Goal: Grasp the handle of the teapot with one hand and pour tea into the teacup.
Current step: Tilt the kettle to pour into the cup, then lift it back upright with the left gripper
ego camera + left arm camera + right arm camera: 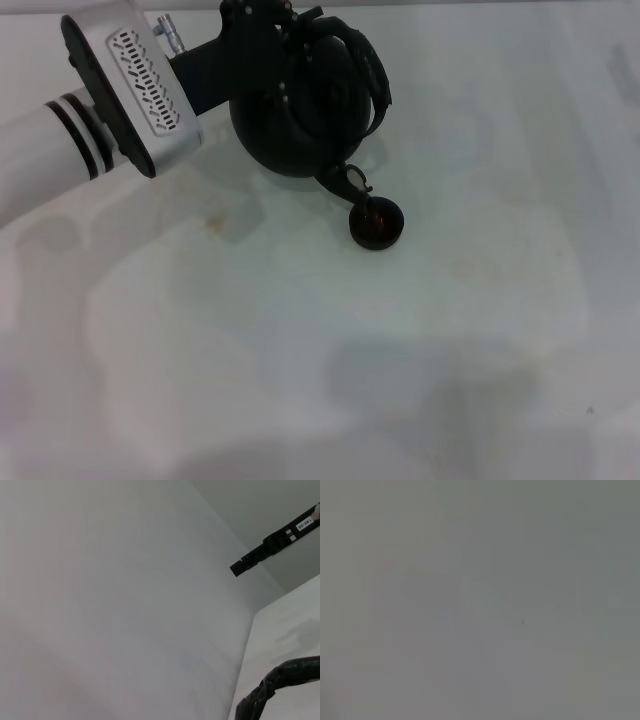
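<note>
Left claw point(262, 28) sits at the top centre of the head view, on top of the teapot point(300, 110), clamped on the handle point(365, 60). The fingers themselves are lost in black against the pot, so the grip reads from the pot hanging tilted off the arm. White forearm and silver wrist housing point(135, 85) run in from the left edge.

Teapot is tipped, spout point(345, 180) pointing down toward the near right. Spout tip is directly above the teacup point(377, 224), at or just touching its rim; can't tell which. Any liquid stream is too dark to make out.

Teacup stands upright on the surface point(300, 340), just near-right of the pot body, well right of the wrist housing.

Surface is pale, whitish, with faint mottled patches, a small yellowish stain point(215, 225) left of the cup, and a soft shadow in the near centre.

Left wrist view: mostly blank pale wall, a black bar with a small label point(275, 542), and a bit of the dark wrapped handle point(280, 680) over the surface.

Right wrist view is uniform grey; right claw not visible anywhere.
</note>
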Action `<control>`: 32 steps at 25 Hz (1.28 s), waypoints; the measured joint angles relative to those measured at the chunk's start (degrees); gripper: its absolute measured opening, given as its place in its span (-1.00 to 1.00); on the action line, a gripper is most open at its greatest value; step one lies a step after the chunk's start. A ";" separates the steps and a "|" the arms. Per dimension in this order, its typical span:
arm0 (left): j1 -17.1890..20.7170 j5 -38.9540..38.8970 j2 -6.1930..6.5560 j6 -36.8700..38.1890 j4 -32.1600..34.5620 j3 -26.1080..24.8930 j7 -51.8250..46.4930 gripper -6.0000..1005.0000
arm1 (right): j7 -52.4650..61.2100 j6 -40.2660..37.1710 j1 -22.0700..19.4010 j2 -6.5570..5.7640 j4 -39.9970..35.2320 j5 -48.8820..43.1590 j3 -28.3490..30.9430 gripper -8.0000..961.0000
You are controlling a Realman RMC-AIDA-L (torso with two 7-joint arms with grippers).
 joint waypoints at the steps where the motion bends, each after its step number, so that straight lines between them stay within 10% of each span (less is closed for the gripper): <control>1: 0.01 0.00 0.01 0.00 0.12 0.01 0.12 -0.79 | 0.00 0.00 0.00 0.00 0.00 0.03 0.00 0.72; 32: 0.50 1.37 0.12 -0.09 2.57 0.03 1.57 -0.79 | 0.00 0.01 0.09 0.00 0.00 0.06 0.00 0.72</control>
